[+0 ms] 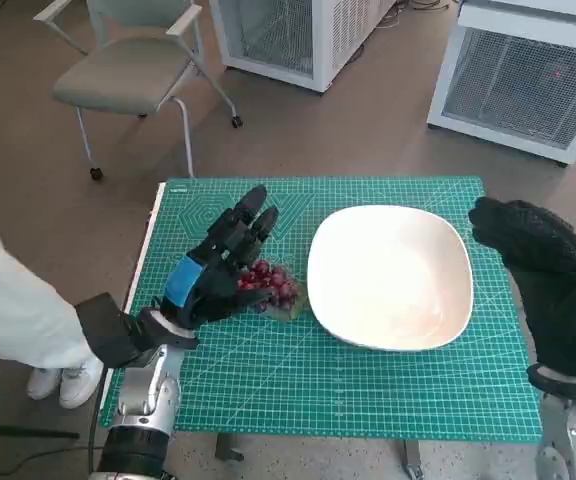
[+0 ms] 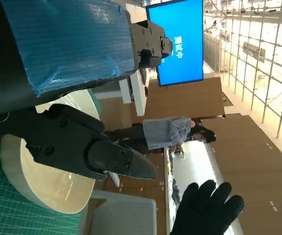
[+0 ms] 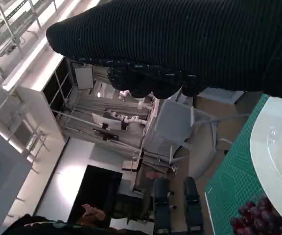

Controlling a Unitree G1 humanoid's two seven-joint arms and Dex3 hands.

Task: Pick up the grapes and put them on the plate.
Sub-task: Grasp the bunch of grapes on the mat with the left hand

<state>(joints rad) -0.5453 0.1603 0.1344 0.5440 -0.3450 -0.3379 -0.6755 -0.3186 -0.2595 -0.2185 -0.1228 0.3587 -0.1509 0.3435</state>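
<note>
A bunch of dark red grapes (image 1: 275, 287) lies on the green mat (image 1: 368, 385), just left of the white plate (image 1: 393, 275). My left hand (image 1: 220, 268) hovers at the grapes' left side, its fingers stretched out over the mat and its thumb close against the bunch; nothing is gripped. My right hand (image 1: 530, 243), in the black glove, is raised beside the plate's right rim with fingers held together and holds nothing. In the right wrist view the grapes (image 3: 254, 219) show beside the plate (image 3: 278, 147). The left wrist view shows the plate (image 2: 43, 191) and the glove (image 2: 207, 210), not the grapes.
A grey chair (image 1: 128, 70) stands behind the table on the left. White cabinets (image 1: 298, 35) (image 1: 528, 80) stand at the back. A person's leg in white trousers (image 1: 8, 310) and white shoes (image 1: 63, 385) are close to the table's left edge.
</note>
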